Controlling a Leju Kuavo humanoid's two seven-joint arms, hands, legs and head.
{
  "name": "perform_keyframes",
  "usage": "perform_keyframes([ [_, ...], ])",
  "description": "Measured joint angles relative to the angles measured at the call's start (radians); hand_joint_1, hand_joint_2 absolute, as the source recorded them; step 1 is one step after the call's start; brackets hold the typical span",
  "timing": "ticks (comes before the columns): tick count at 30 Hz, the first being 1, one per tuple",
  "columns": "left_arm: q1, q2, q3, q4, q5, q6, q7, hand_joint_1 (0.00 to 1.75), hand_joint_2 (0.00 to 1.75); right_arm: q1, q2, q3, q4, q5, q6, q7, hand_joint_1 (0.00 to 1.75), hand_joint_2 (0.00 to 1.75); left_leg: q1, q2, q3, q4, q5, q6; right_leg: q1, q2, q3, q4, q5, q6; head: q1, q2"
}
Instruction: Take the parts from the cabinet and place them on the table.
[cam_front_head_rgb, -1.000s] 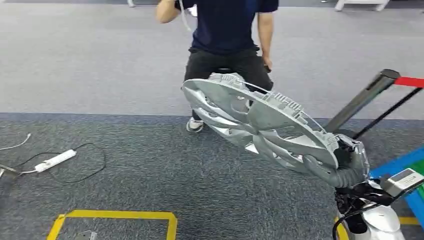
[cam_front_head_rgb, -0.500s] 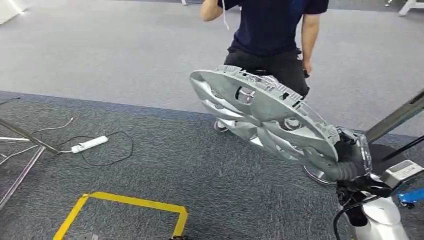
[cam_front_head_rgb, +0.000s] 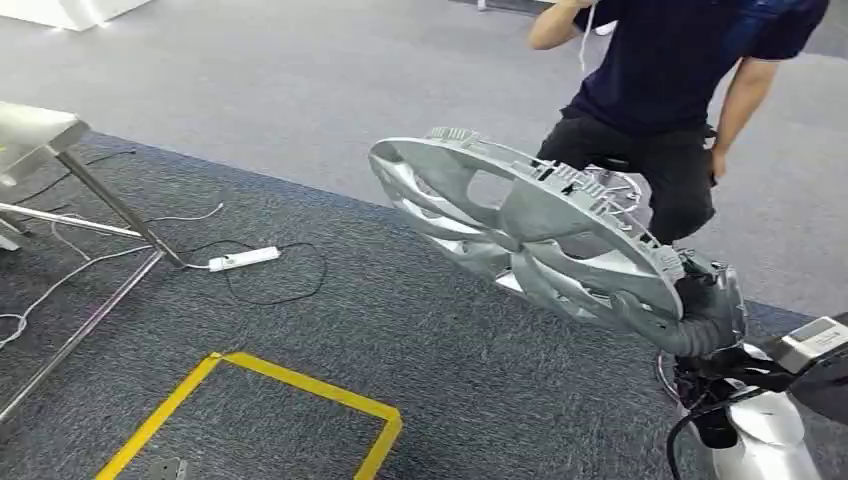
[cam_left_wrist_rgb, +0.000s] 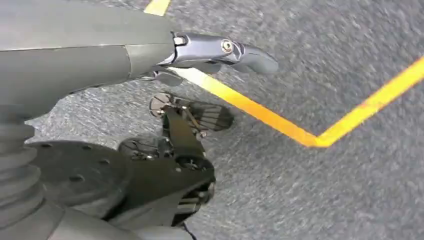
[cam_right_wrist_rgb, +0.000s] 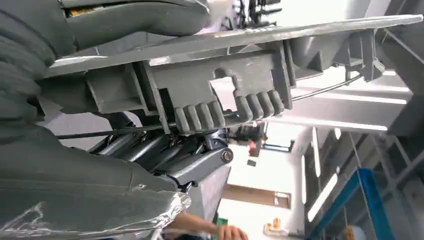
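Table leg (cam_front_head_rgb: 110, 205): a metal frame with a pale top stood at the far left of the head view, on the dark carpet. Whether this was the target table could not be told.
Power strip (cam_front_head_rgb: 243, 259): lay on the carpet with its cable looped beside it, near the frame's foot.
Yellow tape (cam_front_head_rgb: 300, 390): marked a rectangle on the floor in front of the robot.
Left hand (cam_left_wrist_rgb: 220, 52): hung over the carpet and the tape line, holding nothing. Fingers were stretched out; judged open.
Part (cam_front_head_rgb: 530, 240): a large silver wheel cover, held in the air above the carpet, tilted, its far edge higher than the gripped edge. It touched no surface.
Right hand (cam_front_head_rgb: 700, 310): clamped on the part's near rim. In the right wrist view the thumb (cam_right_wrist_rgb: 125, 20) lay over the rim and the dark fingers (cam_right_wrist_rgb: 165, 155) under it.
Person (cam_front_head_rgb: 680, 90): sat just behind the part, dark shirt and trousers, not touching it.
Progress: the part was out of the cabinet and in carry, so the fetch was judged done.
Remaining: reaching the table and setting the part down. No part was seen placed yet.
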Motion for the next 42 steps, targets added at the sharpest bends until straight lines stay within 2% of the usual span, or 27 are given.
perform_keyframes([
  [2,0.000,0.000,0.000,0.000,0.000,0.001,0.002,0.00,1.75,-0.002,0.000,0.000,0.001,-0.001,0.000,0.000,1.75,1.75,0.004,-0.028,0.001,0.005,0.000,-0.005,-0.008,0.022,0.079,-0.171,0.094,0.002,0.000,0.000],
  [3,0.000,0.000,0.000,0.000,0.000,0.001,0.002,0.00,1.75,-0.005,-0.002,0.000,0.002,-0.001,0.001,0.000,1.75,1.75,0.005,-0.039,-0.002,0.007,-0.002,-0.012,-0.018,0.076,0.106,-0.230,0.097,0.007,0.000,0.000],
  [4,-0.003,0.001,0.000,0.000,0.000,0.001,0.003,0.00,1.75,-0.006,-0.002,0.000,0.004,-0.002,0.003,0.000,1.75,1.75,0.000,-0.051,-0.012,0.018,-0.001,-0.021,-0.020,0.089,0.118,-0.254,0.090,0.002,-0.001,0.000],
  [7,0.005,0.000,0.000,0.000,0.000,0.002,0.005,0.00,1.75,-0.010,-0.002,0.000,0.009,-0.002,0.003,0.002,1.75,1.75,0.010,-0.082,-0.025,0.008,0.016,-0.041,-0.009,0.061,0.112,-0.240,0.094,-0.015,-0.002,0.000],
  [8,0.008,0.002,0.000,0.000,0.000,0.004,0.006,0.00,1.75,-0.011,-0.003,0.000,0.010,-0.002,0.003,0.002,1.75,1.75,0.010,-0.082,-0.029,0.010,0.013,-0.042,-0.014,0.049,0.113,-0.247,0.099,-0.023,0.000,0.000],
  [9,0.010,0.000,0.000,0.000,0.000,0.004,0.006,0.00,1.75,-0.013,-0.004,0.000,0.010,-0.002,0.003,0.002,1.75,1.75,0.001,-0.019,-0.035,0.026,-0.005,-0.046,-0.013,0.038,0.115,-0.249,0.101,-0.031,-0.008,0.000],
  [10,0.009,0.000,0.000,0.000,0.000,0.004,0.007,0.00,1.75,-0.013,-0.004,0.000,0.010,-0.003,0.003,0.002,1.75,1.75,0.000,0.021,-0.059,0.078,-0.039,-0.050,-0.010,0.026,0.116,-0.251,0.102,-0.038,-0.017,0.000],
  [12,0.004,-0.001,0.000,0.000,0.000,0.004,0.007,0.00,1.75,-0.013,-0.005,0.000,0.011,-0.003,0.002,0.001,1.75,1.75,0.001,0.046,-0.136,0.245,-0.115,-0.053,-0.005,-0.003,0.115,-0.250,0.100,-0.043,-0.016,0.000],
  [13,0.004,-0.002,0.000,0.000,0.000,0.003,0.007,0.00,1.75,-0.013,-0.005,0.000,0.012,-0.003,0.002,0.002,1.75,1.75,0.001,0.047,-0.164,0.305,-0.133,-0.053,-0.004,-0.016,0.115,-0.250,0.100,-0.044,-0.015,0.000],
  [14,0.005,-0.003,0.000,0.000,0.000,0.003,0.007,0.00,1.75,-0.012,-0.005,0.000,0.013,-0.003,0.003,0.002,1.75,1.75,0.001,0.047,-0.171,0.321,-0.128,-0.053,-0.002,-0.029,0.116,-0.250,0.099,-0.045,-0.015,0.000],
  [15,0.005,-0.003,0.000,0.000,0.000,0.003,0.007,0.00,1.75,-0.012,-0.005,0.000,0.013,-0.003,0.003,0.002,1.75,1.75,0.000,0.047,-0.157,0.296,-0.104,-0.050,-0.001,-0.041,0.116,-0.250,0.098,-0.046,-0.016,0.000],
  [17,0.005,-0.002,0.000,0.000,0.000,0.003,0.007,0.00,1.75,-0.013,-0.005,0.000,0.013,-0.003,0.006,0.002,1.75,1.75,-0.003,0.064,-0.075,0.142,-0.024,-0.040,0.001,-0.065,0.121,-0.250,0.095,-0.045,-0.015,0.000],
  [18,0.004,-0.002,0.000,0.000,0.000,0.003,0.007,0.00,1.75,-0.013,-0.005,0.000,0.013,-0.004,0.007,0.002,1.75,1.75,-0.012,0.115,-0.029,0.062,0.003,-0.030,0.003,-0.076,0.124,-0.251,0.093,-0.043,-0.016,0.000],
  [19,0.000,-0.002,0.000,0.000,0.000,0.002,0.007,0.00,1.75,-0.013,-0.005,0.000,0.013,-0.005,0.007,0.002,1.75,1.75,-0.025,0.156,-0.009,0.021,-0.006,-0.028,0.012,-0.085,0.124,-0.246,0.087,-0.037,-0.016,0.000],
  [23,0.001,-0.002,0.000,0.000,-0.004,0.000,0.006,0.00,1.75,-0.016,-0.006,0.000,0.013,-0.006,0.008,0.003,1.75,1.75,-0.020,0.105,-0.014,0.010,-0.004,-0.008,0.016,-0.134,0.136,-0.254,0.079,-0.022,-0.014,0.000],
  [25,0.001,0.000,0.000,0.000,-0.006,0.000,0.005,0.00,1.75,-0.018,-0.007,0.000,0.013,-0.007,0.008,0.002,1.75,1.75,-0.009,0.083,-0.010,0.006,0.000,0.001,0.007,-0.047,0.110,-0.197,0.041,-0.009,-0.008,0.000],
  [26,-0.002,0.001,0.000,0.000,-0.006,0.000,0.005,0.00,1.75,-0.017,-0.009,0.000,0.013,-0.008,0.008,0.002,1.75,1.75,-0.007,0.069,-0.010,0.006,0.001,0.005,0.005,-0.021,0.077,-0.126,0.007,-0.006,-0.005,0.000],
  [28,-0.003,0.000,0.000,0.000,-0.007,0.001,0.005,0.00,1.75,-0.015,-0.011,0.000,0.014,-0.011,0.008,0.002,1.75,1.75,-0.006,0.040,-0.011,0.006,0.002,0.006,0.004,-0.003,-0.006,0.035,-0.053,-0.001,-0.001,0.000],
  [29,-0.002,0.000,0.000,0.000,-0.008,0.001,0.005,0.00,1.75,-0.012,-0.012,0.000,0.016,-0.011,0.008,0.003,1.75,1.75,-0.006,0.027,-0.010,0.006,0.002,0.006,0.004,-0.003,-0.025,0.062,-0.051,-0.001,-0.001,0.000],
  [30,0.000,-0.001,0.000,0.000,-0.008,0.003,0.005,0.00,1.75,-0.010,-0.013,0.000,0.017,-0.013,0.008,0.003,1.75,1.75,-0.004,0.011,-0.010,0.007,0.003,0.005,0.003,-0.002,-0.022,0.041,-0.025,0.000,-0.001,0.000],
  [32,0.000,-0.001,0.000,0.000,-0.008,0.005,0.005,0.00,1.75,-0.010,-0.013,0.000,0.017,-0.014,0.006,0.003,1.75,1.75,0.000,-0.017,-0.008,0.008,0.004,0.000,-0.001,0.010,0.043,-0.106,0.066,0.001,-0.001,0.000],
  [33,0.000,0.000,0.000,0.000,-0.008,0.007,0.005,0.00,1.75,-0.010,-0.014,0.000,0.017,-0.015,0.006,0.003,1.75,1.75,0.001,-0.031,-0.009,0.010,0.004,-0.005,-0.011,0.054,0.085,-0.200,0.109,0.007,0.000,0.000],
  [34,-0.002,0.002,0.000,0.000,-0.008,0.007,0.005,0.00,1.75,-0.010,-0.013,0.000,0.018,-0.015,0.006,0.003,1.75,1.75,-0.004,-0.043,-0.015,0.015,0.004,-0.013,-0.020,0.112,0.101,-0.238,0.098,0.010,0.000,0.000],
  [38,0.005,0.001,0.000,0.000,-0.008,0.007,0.005,0.00,1.75,-0.007,-0.014,0.000,0.018,-0.016,0.006,0.004,1.75,1.75,0.006,-0.088,-0.033,0.009,0.023,-0.038,-0.015,0.073,0.106,-0.243,0.102,-0.016,-0.002,0.000],
  [39,0.008,0.003,0.000,0.000,-0.009,0.007,0.005,0.00,1.75,-0.011,-0.015,0.000,0.018,-0.016,0.006,0.004,1.75,1.75,0.004,-0.053,-0.037,0.016,0.014,-0.041,-0.018,0.056,0.109,-0.248,0.107,-0.025,-0.002,0.000],
  [40,0.007,0.001,0.000,0.000,-0.010,0.008,0.004,0.00,1.75,-0.011,-0.015,0.000,0.017,-0.016,0.007,0.003,1.75,1.75,-0.003,0.003,-0.052,0.046,-0.012,-0.046,-0.016,0.045,0.109,-0.251,0.108,-0.035,-0.015,0.000],
  [42,0.001,0.001,0.000,0.000,-0.012,0.006,0.002,0.00,1.75,-0.011,-0.015,0.000,0.017,-0.017,0.006,0.003,1.75,1.75,0.000,0.041,-0.120,0.194,-0.090,-0.053,-0.011,0.016,0.109,-0.251,0.107,-0.041,-0.017,0.000],
])
